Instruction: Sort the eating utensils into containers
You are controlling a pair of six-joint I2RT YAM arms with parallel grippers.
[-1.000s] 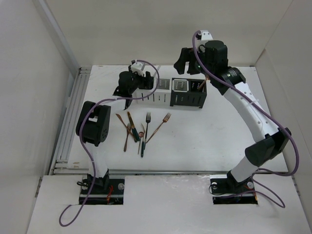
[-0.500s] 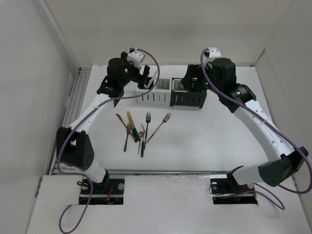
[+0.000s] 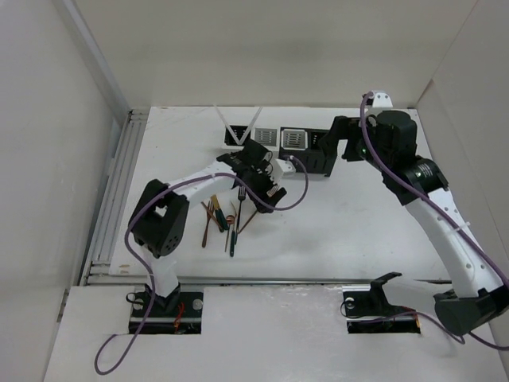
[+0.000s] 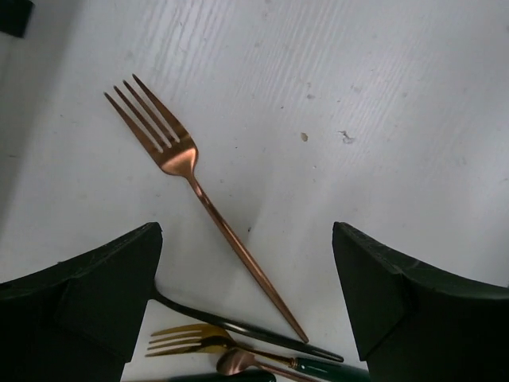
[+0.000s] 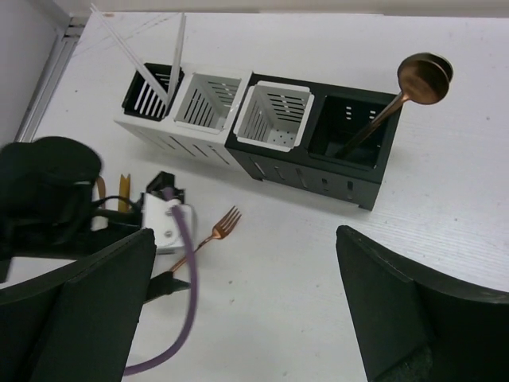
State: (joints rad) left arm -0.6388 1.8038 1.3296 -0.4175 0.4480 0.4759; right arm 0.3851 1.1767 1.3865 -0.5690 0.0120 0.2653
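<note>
- While the left claw [image 4: 246, 231] hangs spread wide and empty, a copper fork [image 4: 179, 157] lies flat on the white surface [image 4: 382, 95] between its two fingers, tines pointing up and left.
- By that fork's handle end lies a gold fork [image 4: 187, 338], part of the loose utensils [image 3: 223, 219] grouped on the surface.
- The right claw [image 5: 245, 235] is likewise released, holding nothing, above the surface near the row of four joined caddies [image 5: 310, 179].
- Two white sticks [image 5: 176, 48] lean in the leftmost caddy.
- A copper spoon [image 5: 425, 77] stands bowl-up in the rightmost black caddy.
</note>
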